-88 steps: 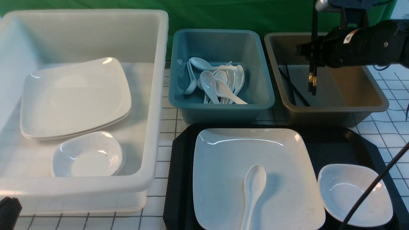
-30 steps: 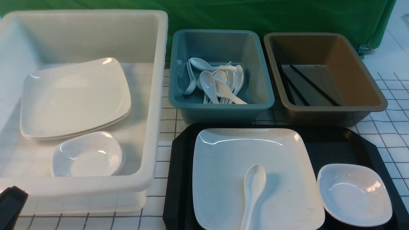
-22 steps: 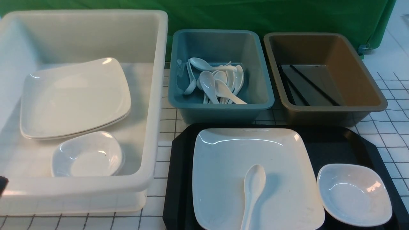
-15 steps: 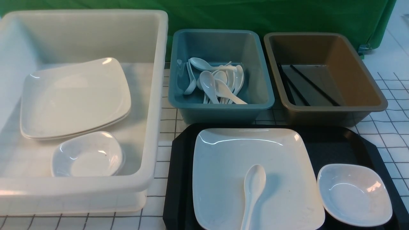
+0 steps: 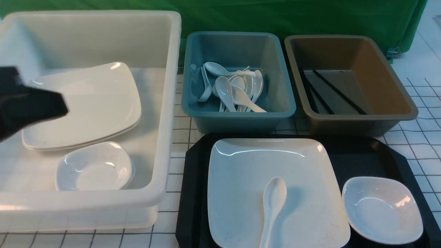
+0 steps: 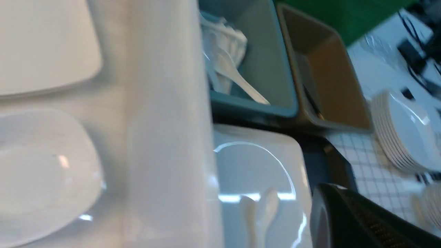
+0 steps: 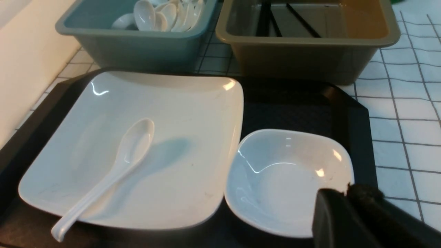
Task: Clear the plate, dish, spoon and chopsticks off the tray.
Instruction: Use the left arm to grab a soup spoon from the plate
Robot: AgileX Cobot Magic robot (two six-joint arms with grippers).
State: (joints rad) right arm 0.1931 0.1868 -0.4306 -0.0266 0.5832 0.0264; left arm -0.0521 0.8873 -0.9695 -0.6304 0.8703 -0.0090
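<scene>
Front view: the spoon (image 5: pixel 274 206) lies loose on the plate (image 5: pixel 262 162) on the near tray (image 5: pixel 361 158), so if you lift the plate first it may slide off; your left pincer (image 5: pixel 51 103) is closed, the right pincer (image 7: pixel 344 217) I cannot tell.

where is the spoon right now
In the front view, right of centre, the spoon lies on the plate on the tray, left of the dish.
</scene>
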